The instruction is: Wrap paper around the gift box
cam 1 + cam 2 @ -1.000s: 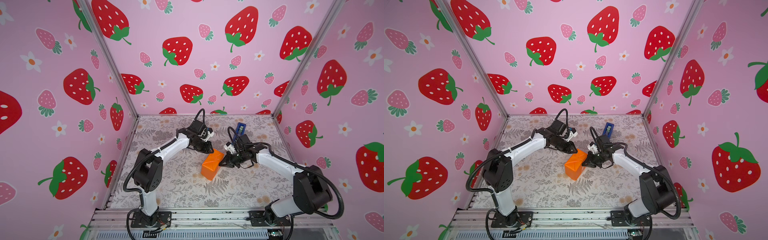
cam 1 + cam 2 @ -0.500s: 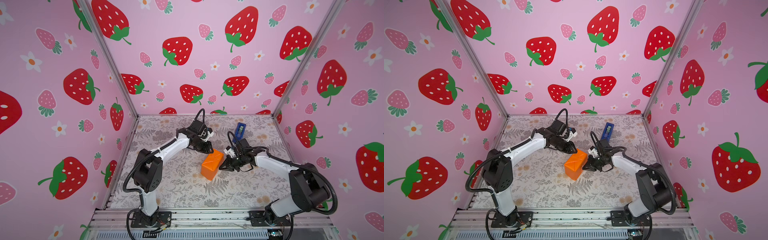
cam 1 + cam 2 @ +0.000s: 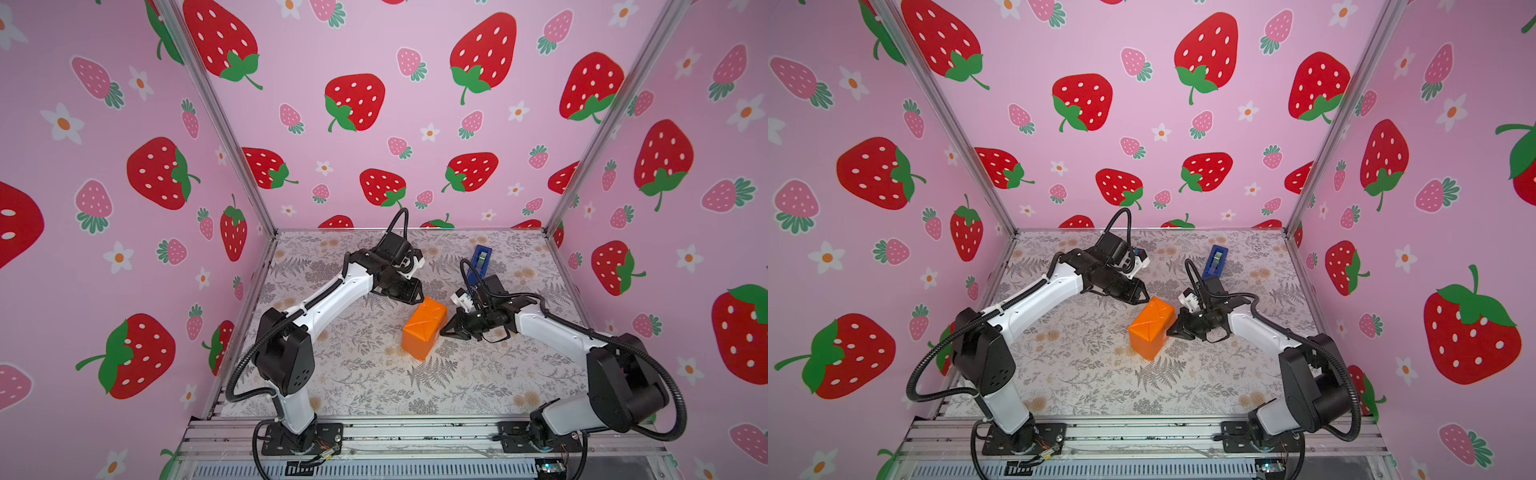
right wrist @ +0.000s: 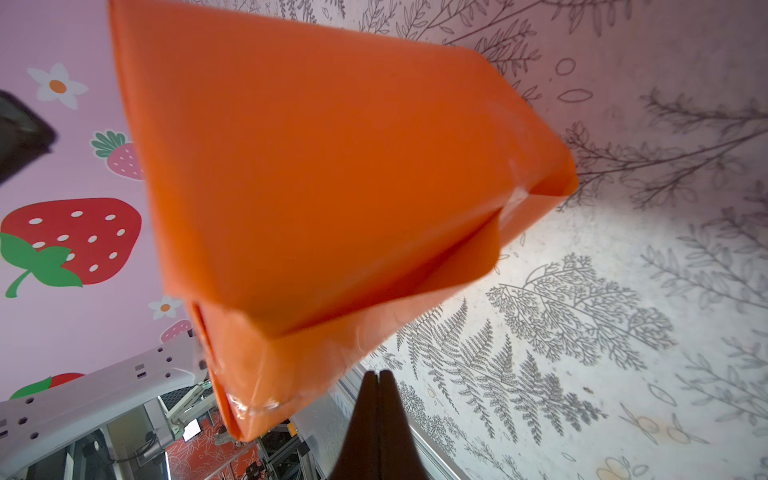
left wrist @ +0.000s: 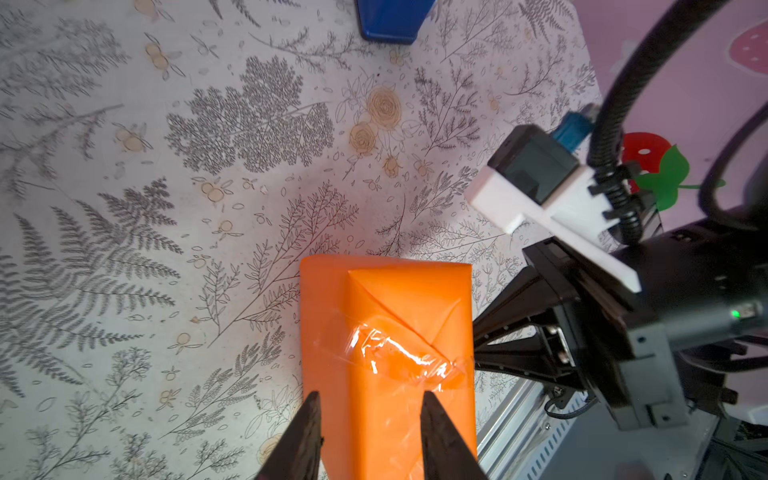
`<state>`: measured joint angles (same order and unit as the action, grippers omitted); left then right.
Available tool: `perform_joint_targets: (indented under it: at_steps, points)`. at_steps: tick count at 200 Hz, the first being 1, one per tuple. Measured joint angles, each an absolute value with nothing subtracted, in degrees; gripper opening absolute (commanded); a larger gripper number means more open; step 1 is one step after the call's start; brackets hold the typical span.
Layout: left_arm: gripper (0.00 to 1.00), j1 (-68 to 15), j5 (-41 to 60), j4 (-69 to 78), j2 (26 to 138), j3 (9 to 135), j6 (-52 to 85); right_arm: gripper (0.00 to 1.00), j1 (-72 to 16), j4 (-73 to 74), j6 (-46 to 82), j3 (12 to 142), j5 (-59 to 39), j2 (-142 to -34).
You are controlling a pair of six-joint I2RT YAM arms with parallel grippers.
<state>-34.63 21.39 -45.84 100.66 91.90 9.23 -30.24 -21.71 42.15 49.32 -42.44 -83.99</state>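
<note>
The gift box is hidden inside the orange paper (image 3: 424,328) (image 3: 1152,328), a wrapped block lying askew at mid-table. Its folded far end (image 5: 386,316) bears crinkled clear tape (image 5: 395,353). Over that taped end hangs my left gripper (image 3: 417,293) (image 3: 1144,297) (image 5: 370,397), open, with its fingers spread on either side of the paper and nothing between them. My right gripper (image 3: 442,333) (image 3: 1169,332) (image 4: 378,374) is shut and empty, its tip right beside the parcel's right side (image 4: 324,187).
A bright-blue tape dispenser (image 3: 480,259) (image 3: 1216,262) (image 5: 392,20) stands at the back right, behind the right arm. The floral table covering (image 3: 374,386) is bounded by pink strawberry walls on three sides and a metal rail (image 3: 415,432) at the front.
My left gripper's jaws have spread apart over the taped end. The right gripper has shifted slightly along the parcel's side. The parcel has stayed in place.
</note>
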Motion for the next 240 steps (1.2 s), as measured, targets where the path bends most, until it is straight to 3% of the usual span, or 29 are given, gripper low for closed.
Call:
perform_joint_targets:
  at_steps: [23,33,38,161,221,240]
  points:
    - [0.56,-35.33,18.90,-47.51,98.43,92.29,9.02,0.00,-29.58,-21.87,42.09,49.32,-42.41,-83.61]
    - [0.91,-35.97,17.56,-48.27,97.73,92.31,9.15,0.00,-29.30,-21.93,41.95,49.34,-42.41,-83.37]
    - [1.00,-36.36,16.86,-48.58,97.45,92.31,8.86,0.00,-29.19,-21.93,41.91,49.34,-42.39,-83.26]
    - [0.99,-46.78,5.26,-52.62,96.44,90.30,12.34,0.00,-26.98,-24.03,40.40,49.56,-41.78,-79.83]
    - [1.00,-48.58,3.05,-52.66,103.48,90.37,12.95,0.00,-26.92,-23.66,40.45,48.64,-41.80,-78.22]
    - [0.95,-48.60,3.27,-52.49,105.65,90.48,12.97,0.00,-26.70,-23.57,40.45,47.79,-41.80,-78.13]
